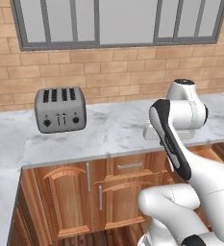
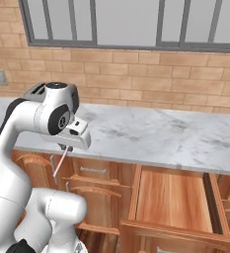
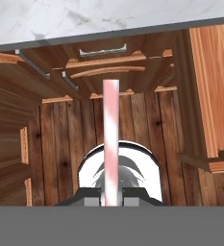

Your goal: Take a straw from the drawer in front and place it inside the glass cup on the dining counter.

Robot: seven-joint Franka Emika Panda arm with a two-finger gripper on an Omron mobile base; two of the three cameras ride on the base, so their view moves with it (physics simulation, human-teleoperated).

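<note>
One step looks done: thin pale pink straw (image 2: 60,163) is out of the open brown wooden drawer (image 2: 172,197) and pinched in the two-finger gripper (image 2: 65,148), jaws pressed together on it. Straw hangs below the hand, left of the drawer, in front of the marble worktop (image 2: 151,136). Left to do, I judge: carry to the dining counter, drop into the glass cup.

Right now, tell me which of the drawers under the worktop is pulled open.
The wide drawer on the right is pulled out, its bare wooden inside showing. The small drawer with the silver bar handle is shut.
</note>
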